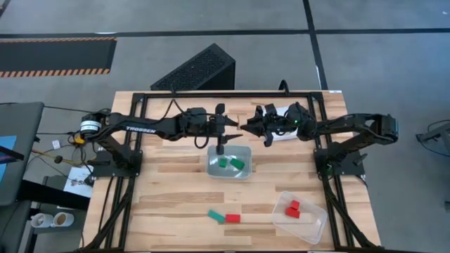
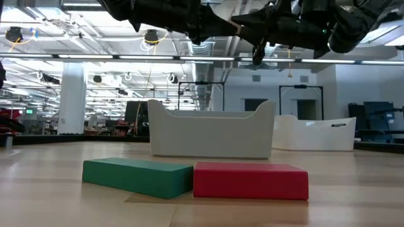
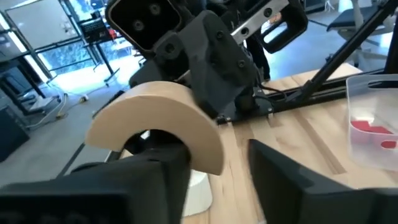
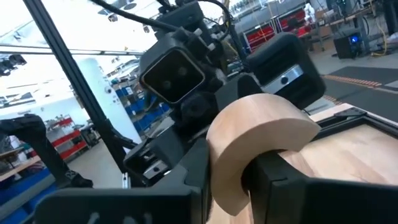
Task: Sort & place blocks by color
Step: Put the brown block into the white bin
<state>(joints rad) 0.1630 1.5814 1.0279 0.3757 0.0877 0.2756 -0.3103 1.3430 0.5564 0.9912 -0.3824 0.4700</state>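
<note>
- Progress looks roughly halfway: two green blocks lie in the pale tray directly beneath the left gripper, and two red blocks sit in the clear tray, well below and outward of the right gripper.
- Both grippers meet tip to tip, high above the far middle of the table.
- A plain wooden arch block sits between them. In the right wrist view one leg of the arch lies between that gripper's own fingers, so the right gripper appears to be clamped on it.
- The left gripper's fingers stand wide apart, and the arch rests against only one of them. It does not appear to be gripping.
- Left to sort: a loose green block and a loose red block lie touching end to end on the table, well below both grippers. A pale strip beside the red one may be another wooden block, though this is uncertain.
- The arch has not yet been set down, and no tray holding plain wood is visible.
</note>
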